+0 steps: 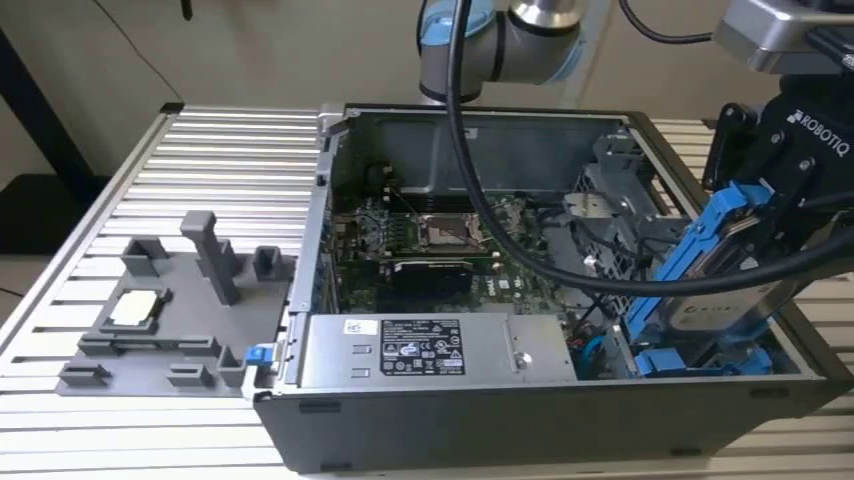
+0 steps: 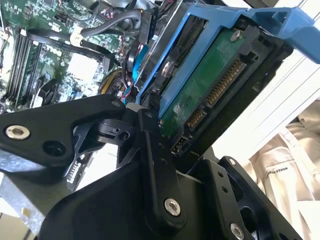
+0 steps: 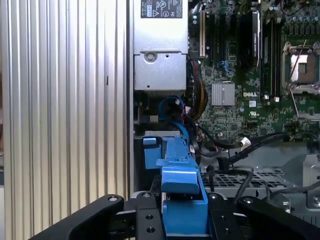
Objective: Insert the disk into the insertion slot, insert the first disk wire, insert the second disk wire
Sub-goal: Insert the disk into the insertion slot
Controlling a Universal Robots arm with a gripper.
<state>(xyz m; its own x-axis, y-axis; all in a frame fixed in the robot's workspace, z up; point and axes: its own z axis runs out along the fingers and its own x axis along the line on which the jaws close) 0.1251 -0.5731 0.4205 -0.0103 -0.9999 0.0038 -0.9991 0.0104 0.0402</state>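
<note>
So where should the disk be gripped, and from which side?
Pinch the blue carrier at its upper, connector end, coming from above and closing across its thin dimension. The disk is flat and tilted, with its lower end inside the case. The gripper is clamped there, leaving the lower end free.

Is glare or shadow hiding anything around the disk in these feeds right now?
Second wrist view: the background past the disk is blown out white, its green board well lit. First wrist view: even light, no glare where the gripper clamps the blue carrier. Exterior view: the computer case interior around the disk is dim.
</note>
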